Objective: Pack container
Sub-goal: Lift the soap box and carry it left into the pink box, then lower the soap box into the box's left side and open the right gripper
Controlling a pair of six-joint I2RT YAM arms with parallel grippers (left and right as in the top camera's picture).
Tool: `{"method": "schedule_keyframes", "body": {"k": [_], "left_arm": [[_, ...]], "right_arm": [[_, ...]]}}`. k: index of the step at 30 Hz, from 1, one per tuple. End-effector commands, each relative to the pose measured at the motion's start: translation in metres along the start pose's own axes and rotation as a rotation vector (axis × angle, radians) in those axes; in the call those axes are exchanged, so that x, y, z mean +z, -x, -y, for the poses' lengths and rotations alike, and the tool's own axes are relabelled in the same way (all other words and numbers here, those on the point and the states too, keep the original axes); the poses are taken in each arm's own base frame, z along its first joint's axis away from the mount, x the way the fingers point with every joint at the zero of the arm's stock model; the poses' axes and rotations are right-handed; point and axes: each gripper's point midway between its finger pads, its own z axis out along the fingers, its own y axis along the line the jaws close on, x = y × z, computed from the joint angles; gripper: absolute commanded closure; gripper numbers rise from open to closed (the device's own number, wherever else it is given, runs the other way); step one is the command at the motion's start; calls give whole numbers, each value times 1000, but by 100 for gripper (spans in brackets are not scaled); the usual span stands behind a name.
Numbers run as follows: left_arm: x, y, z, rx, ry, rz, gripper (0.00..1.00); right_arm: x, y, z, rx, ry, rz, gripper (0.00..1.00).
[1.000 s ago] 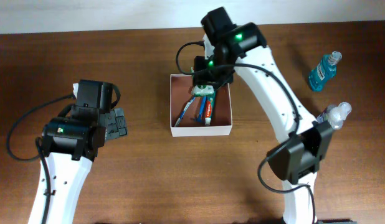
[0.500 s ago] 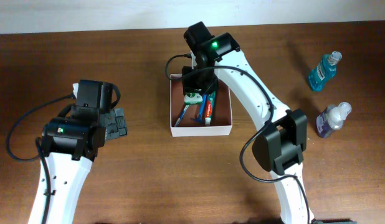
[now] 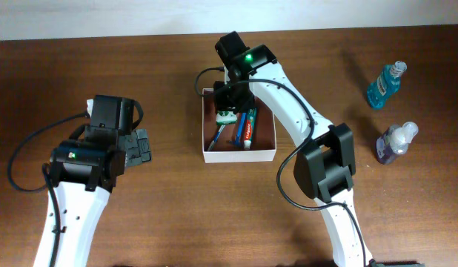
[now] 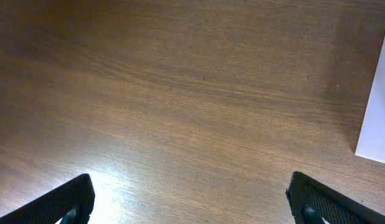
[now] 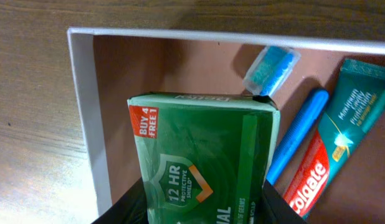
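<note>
Green packet in right gripper over container with toothpaste, toothbrush

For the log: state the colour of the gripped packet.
Green packet, red corner patch; right wrist view shows it best.

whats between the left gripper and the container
Only bare wooden table lies between the left gripper and the container, as the overhead view shows.

Your left arm and right arm wear white shells with black joint blocks. Black cables loop behind them; a green light glows behind the right gripper.
</note>
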Motion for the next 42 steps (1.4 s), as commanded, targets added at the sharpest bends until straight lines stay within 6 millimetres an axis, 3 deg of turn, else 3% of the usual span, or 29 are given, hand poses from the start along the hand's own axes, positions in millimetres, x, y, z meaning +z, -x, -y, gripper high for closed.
{"method": "schedule_keyframes", "body": {"k": [1,12,20,29,42], "left_arm": [[2,-1,-3,-12,15,-4,1],[2,-1,-3,-12,15,-4,1],[2,-1,-3,-12,14,-4,1],[2,-1,-3,-12,14,-4,1],[2,-1,-3,-12,14,-4,1]], "right_arm": [[2,-1,-5,32,-3,5,63],[8,-4,-25,83,9,24,63],[11,-2,-21,124,-21,42,62],[34,-6,-14,151,-40,5,63],[41,-2,-12,259,-35,29,63]]}}
